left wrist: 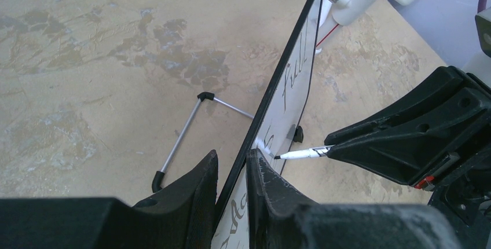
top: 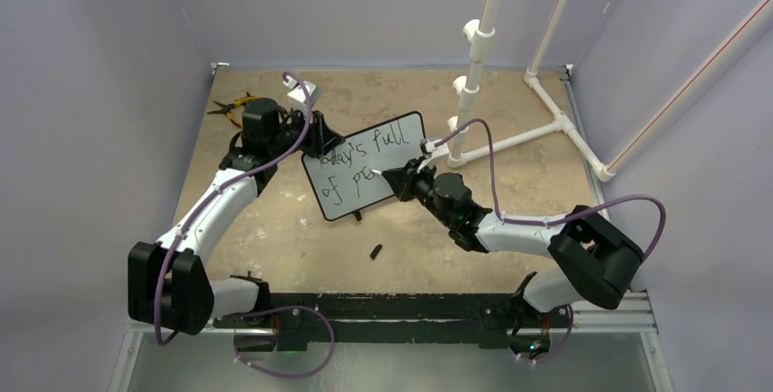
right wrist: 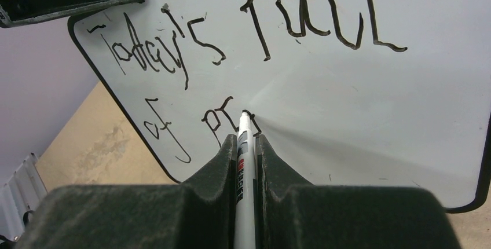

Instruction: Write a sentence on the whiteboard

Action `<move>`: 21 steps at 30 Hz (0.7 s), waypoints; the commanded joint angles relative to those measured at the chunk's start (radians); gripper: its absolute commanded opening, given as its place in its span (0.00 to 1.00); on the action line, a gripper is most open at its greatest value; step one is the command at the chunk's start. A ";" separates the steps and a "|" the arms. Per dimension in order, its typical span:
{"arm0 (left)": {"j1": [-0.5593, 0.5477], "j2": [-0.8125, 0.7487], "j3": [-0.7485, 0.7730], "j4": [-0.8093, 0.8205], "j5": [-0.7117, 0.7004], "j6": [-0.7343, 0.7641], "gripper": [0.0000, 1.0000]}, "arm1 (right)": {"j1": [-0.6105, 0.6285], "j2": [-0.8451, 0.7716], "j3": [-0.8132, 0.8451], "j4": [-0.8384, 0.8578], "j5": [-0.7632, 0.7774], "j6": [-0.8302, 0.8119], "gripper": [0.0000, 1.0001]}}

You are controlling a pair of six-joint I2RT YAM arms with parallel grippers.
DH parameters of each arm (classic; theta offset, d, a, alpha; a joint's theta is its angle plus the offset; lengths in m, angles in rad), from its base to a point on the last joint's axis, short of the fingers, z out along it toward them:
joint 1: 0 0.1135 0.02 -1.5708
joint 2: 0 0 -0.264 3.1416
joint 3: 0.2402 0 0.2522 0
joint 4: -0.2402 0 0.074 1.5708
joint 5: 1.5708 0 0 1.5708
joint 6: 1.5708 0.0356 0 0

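- From the top view, the left end effector (top: 314, 141) covers the first letters of the sentence (top: 369, 162), but the lower line is large enough for us to read there.
- The right wrist view cuts off the top and right edges of the whiteboard (right wrist: 359, 116). The left wrist view shows it nearly edge-on, so we can read only "full" there.
- The marker (right wrist: 244, 162) hides whatever stroke lies under its tip, and its label is too blurred to read.
- A small dark object (top: 376, 252) lies on the table (top: 273, 237) in front of the board; we cannot tell what it is.
- The left end effector is narrowly parted and pinches the whiteboard's top edge near its left corner, with one finger on the face and one on the back. The board stands tilted near the middle of the table.
- The right end effector (right wrist: 246, 145) is clamped tight on the marker, which runs out between its fingers. The tip touches the board just after "pr".
- Seen close, the sentence reads "Today's full" above and "of pr" below.
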 commanded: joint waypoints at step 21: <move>-0.014 0.024 -0.020 -0.046 -0.014 -0.016 0.22 | -0.023 -0.023 -0.017 -0.011 0.062 0.008 0.00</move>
